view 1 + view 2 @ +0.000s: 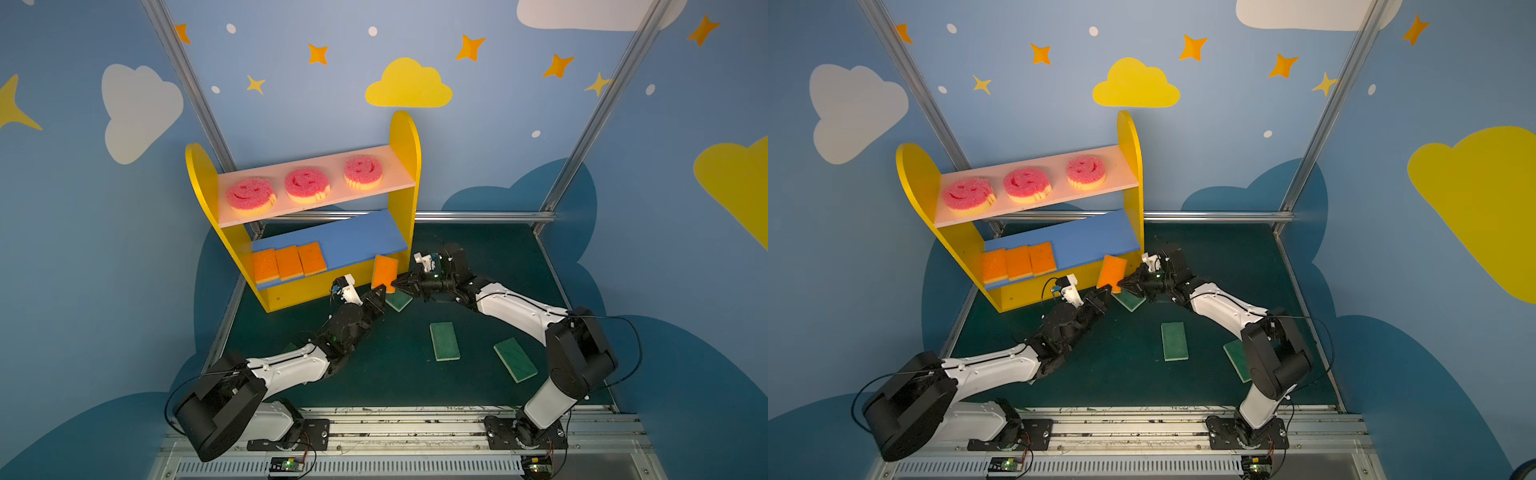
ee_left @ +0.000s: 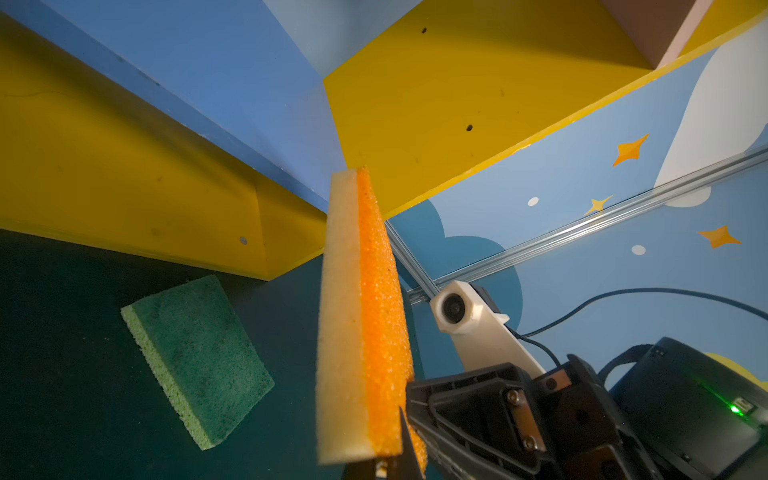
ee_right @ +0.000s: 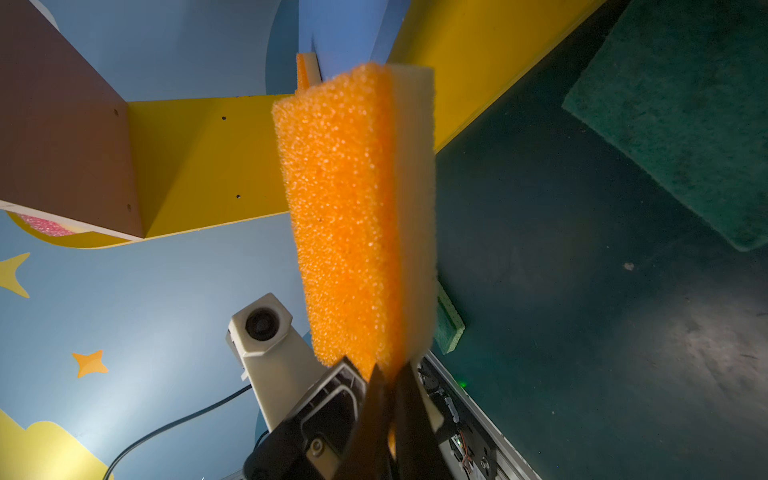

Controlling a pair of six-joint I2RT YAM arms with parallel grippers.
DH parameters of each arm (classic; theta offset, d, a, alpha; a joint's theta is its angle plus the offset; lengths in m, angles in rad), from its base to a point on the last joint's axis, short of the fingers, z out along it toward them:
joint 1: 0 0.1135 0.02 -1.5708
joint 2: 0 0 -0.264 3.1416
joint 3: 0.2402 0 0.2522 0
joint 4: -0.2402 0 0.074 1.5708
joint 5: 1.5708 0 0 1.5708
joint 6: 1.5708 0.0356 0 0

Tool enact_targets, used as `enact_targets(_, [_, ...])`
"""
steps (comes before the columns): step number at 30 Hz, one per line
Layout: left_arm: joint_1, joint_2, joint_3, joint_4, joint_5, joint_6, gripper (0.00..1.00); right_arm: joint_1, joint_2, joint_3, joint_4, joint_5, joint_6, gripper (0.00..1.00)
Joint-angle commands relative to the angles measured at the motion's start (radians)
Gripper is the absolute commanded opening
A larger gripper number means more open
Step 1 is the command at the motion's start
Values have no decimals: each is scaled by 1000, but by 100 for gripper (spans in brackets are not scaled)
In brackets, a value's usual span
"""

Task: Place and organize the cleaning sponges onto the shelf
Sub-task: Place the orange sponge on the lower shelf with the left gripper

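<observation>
Presently held: one orange sponge point(image 1: 384, 272), standing on end clear of the counter point(image 1: 395, 382). The left wrist view shows both its orange scrub face and its pale foam backing point(image 2: 365, 311).
Where it is: just in front of the right end of the shelf point(image 1: 405, 137), about level with the blue lower board point(image 1: 357, 237). Whether it touches the shelf cannot be told.
Left pincer point(image 1: 381, 294): clamped together on the lower end of the orange sponge, reaching in from the lower left.
Right pincer point(image 1: 398, 284): at the same lower corner, coming from the right. In the right wrist view its fingers point(image 3: 372, 415) flank the sponge's end with only a narrow gap (whether they press on it or merely stand beside it, I cannot tell).
Pincers to each other: the tips nearly meet at the sponge's lower edge in both top views.
Pink upper board point(image 1: 392, 166): carries three pink smiley sponges point(image 1: 307, 183) in a spaced row, faces up.
Lower board, left end: three shelved orange sponges point(image 1: 289, 262) lie flat, side by side and touching.
Near green sponge point(image 1: 400, 301): flat on the counter, directly below the two pincers and just in front of the shelf's yellow base (seen whole in the left wrist view point(image 2: 199, 357)).
Middle green sponge point(image 1: 444, 340): flat on the counter, well apart from the shelf.
Far green sponge point(image 1: 515, 359): flat on the counter, beside the right arm's elbow.
</observation>
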Motion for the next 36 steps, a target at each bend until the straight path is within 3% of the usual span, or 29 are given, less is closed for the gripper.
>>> enact_targets(1, [25, -3, -3, -12, -12, -17, 3, 5, -4, 26, -9, -22, -32, 32])
enact_targets(3, [46, -27, -8, -46, -24, -42, 3, -1, -7, 30, -39, -21, -50, 42])
enact_targets(6, [81, -75, -17, -84, -48, -52, 3, -16, -23, 18, -52, -20, -63, 48])
enact_targets(17, [284, -94, 8, -96, 60, -107, 3, -70, -90, -37, -78, -19, -94, 49])
enact_targets(27, [374, 58, 98, -38, 161, -157, 3, -99, -111, -62, -113, -26, -123, 49])
enact_targets(36, [391, 135, 152, -47, 131, -163, 3, -120, -96, -75, -104, -43, -127, 48])
